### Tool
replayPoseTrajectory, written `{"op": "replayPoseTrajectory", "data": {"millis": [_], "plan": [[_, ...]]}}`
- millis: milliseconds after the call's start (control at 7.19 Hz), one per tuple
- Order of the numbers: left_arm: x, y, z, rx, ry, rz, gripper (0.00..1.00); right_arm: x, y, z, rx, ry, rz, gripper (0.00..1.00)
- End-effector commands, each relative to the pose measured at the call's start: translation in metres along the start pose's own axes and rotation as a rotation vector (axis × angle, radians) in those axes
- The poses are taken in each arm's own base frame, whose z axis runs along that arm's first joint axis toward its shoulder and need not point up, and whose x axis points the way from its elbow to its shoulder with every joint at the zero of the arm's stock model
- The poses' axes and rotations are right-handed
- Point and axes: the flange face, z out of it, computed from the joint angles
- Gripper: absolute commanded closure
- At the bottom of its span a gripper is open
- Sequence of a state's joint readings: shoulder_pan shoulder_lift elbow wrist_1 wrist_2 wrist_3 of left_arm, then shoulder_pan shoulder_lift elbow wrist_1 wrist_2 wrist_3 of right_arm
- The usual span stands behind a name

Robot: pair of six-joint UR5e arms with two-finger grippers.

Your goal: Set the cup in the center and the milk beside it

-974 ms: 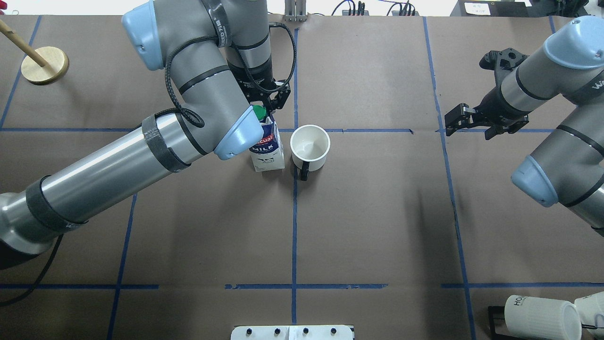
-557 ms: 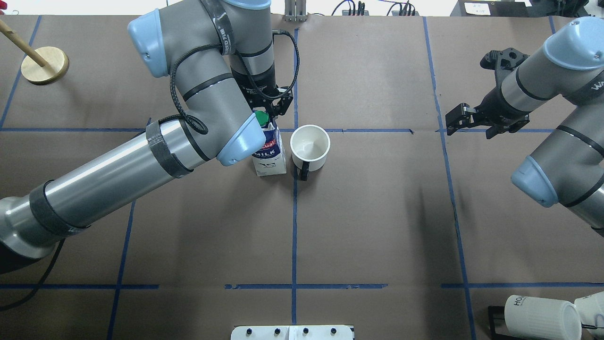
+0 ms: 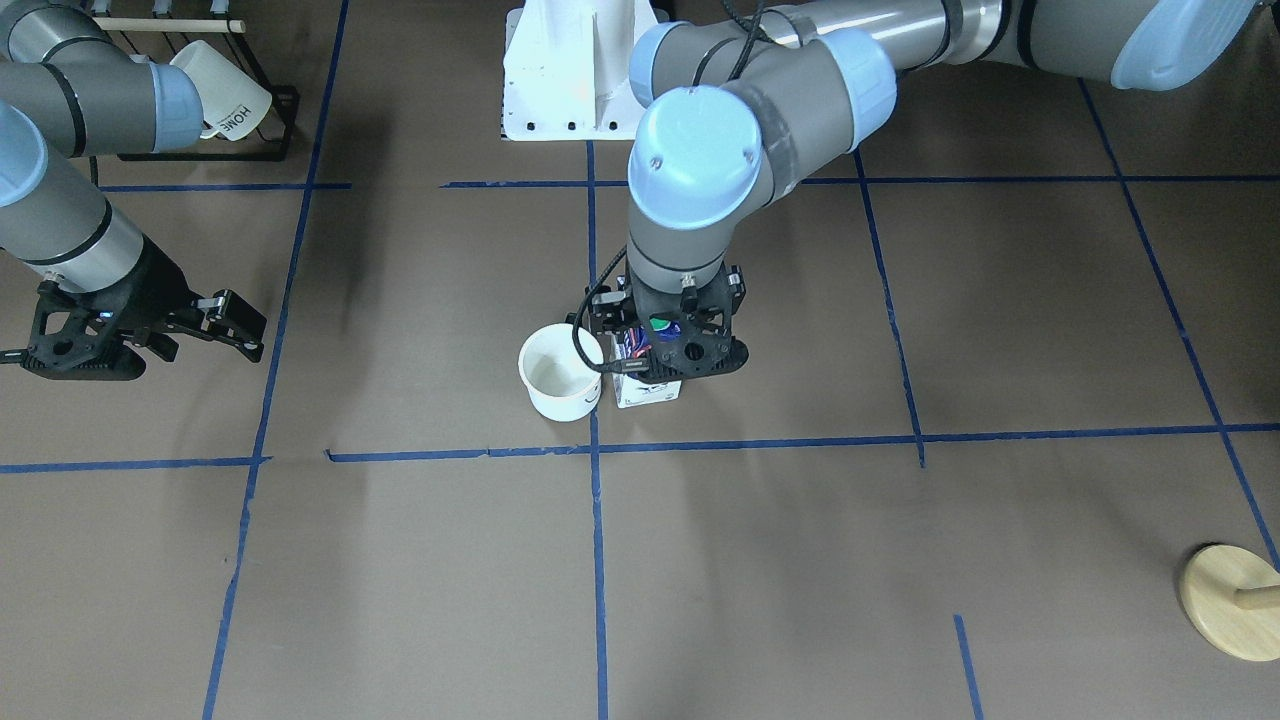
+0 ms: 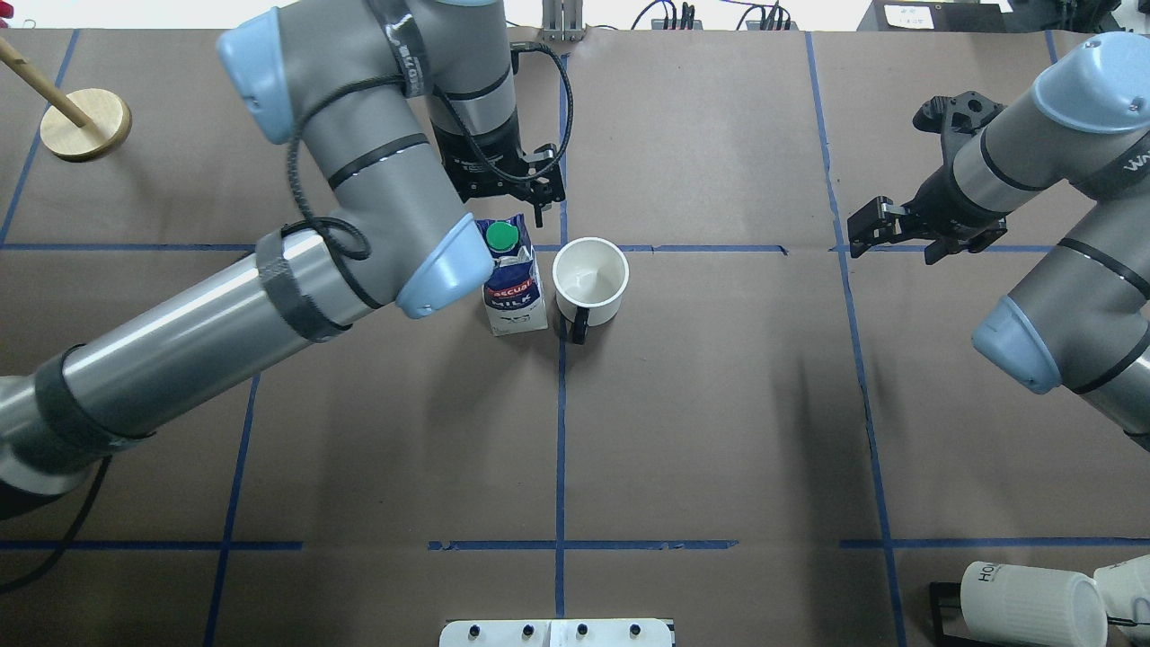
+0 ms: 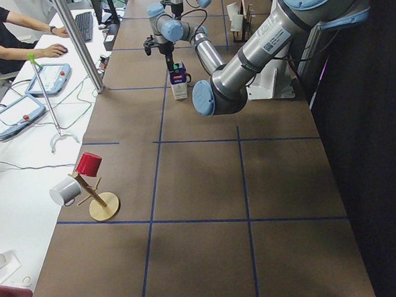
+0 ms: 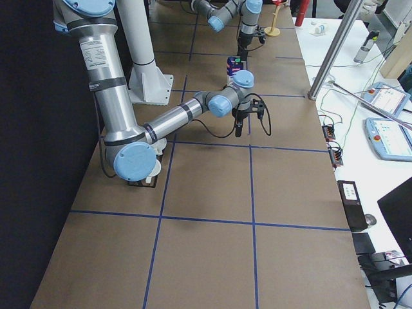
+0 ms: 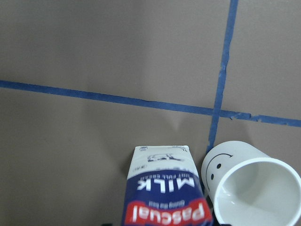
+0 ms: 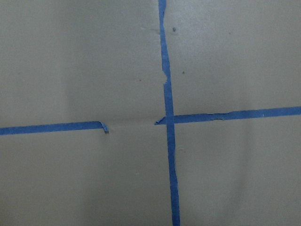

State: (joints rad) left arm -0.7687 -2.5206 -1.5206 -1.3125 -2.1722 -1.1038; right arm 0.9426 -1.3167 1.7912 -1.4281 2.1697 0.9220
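Observation:
The white cup (image 4: 589, 280) stands upright just right of the center crossing (image 4: 562, 247), its dark handle toward the robot. Its smiley face shows in the left wrist view (image 7: 218, 162). The milk (image 4: 514, 286) stands upright close beside the cup on its left, with its green cap (image 4: 501, 235) in full sight. My left gripper (image 4: 514, 199) hangs open above and just beyond the carton's top, holding nothing. In the front view the cap shows between its fingers (image 3: 662, 342). My right gripper (image 4: 861, 235) is open and empty, far to the right above a tape line.
A wooden peg stand (image 4: 85, 124) is at the far left. Ribbed "HOME" mugs (image 4: 1029, 600) lie on a black rack at the near right corner. A white base plate (image 4: 557, 633) sits at the near edge. The left forearm reaches over the table's left half.
My left gripper has let go of the milk's top and drawn up and away from it, uncovering the cap. The carton stands slightly closer to the cup. The right arm has not moved.

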Motion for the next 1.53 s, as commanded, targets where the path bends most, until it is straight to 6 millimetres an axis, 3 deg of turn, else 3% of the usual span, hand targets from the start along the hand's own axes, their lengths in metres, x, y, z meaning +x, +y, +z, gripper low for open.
{"op": "replayPoseTrajectory", "data": {"millis": [0, 139, 278, 417, 696, 835, 974, 1113, 1252, 1391], "plan": [[-0.112, 0.032, -0.053, 0.093, 0.078, 0.012, 0.0, 0.012, -0.007, -0.008, 0.005, -0.004, 0.004, 0.0], [-0.166, 0.033, -0.07, 0.127, 0.079, -0.001, 0.0, 0.039, -0.013, -0.015, 0.012, 0.014, -0.041, 0.0], [-0.213, 0.028, -0.077, 0.152, 0.045, 0.112, 0.0, 0.082, -0.021, -0.027, 0.027, 0.039, -0.084, 0.0], [-0.268, 0.014, -0.072, 0.149, -0.003, 0.17, 0.0, 0.12, -0.025, -0.043, 0.024, 0.028, -0.102, 0.0], [-0.41, -0.01, -0.077, 0.109, -0.072, 0.314, 0.0, 0.209, -0.04, -0.096, 0.007, 0.038, -0.151, 0.0], [-0.461, -0.018, -0.079, 0.098, -0.104, 0.363, 0.0, 0.243, -0.045, -0.118, -0.021, 0.069, -0.204, 0.0], [-0.526, -0.037, -0.079, 0.081, -0.134, 0.367, 0.0, 0.272, -0.045, -0.138, -0.032, 0.089, -0.241, 0.0], [-0.59, -0.06, -0.075, 0.047, -0.157, 0.414, 0.0, 0.292, -0.044, -0.147, -0.032, 0.095, -0.254, 0.0], [-0.651, -0.076, -0.086, 0.04, -0.163, 0.425, 0.0, 0.313, -0.042, -0.149, -0.037, 0.096, -0.264, 0.0], [-0.681, -0.077, -0.094, 0.044, -0.163, 0.385, 0.0, 0.329, -0.04, -0.139, -0.062, 0.091, -0.294, 0.0]]}}
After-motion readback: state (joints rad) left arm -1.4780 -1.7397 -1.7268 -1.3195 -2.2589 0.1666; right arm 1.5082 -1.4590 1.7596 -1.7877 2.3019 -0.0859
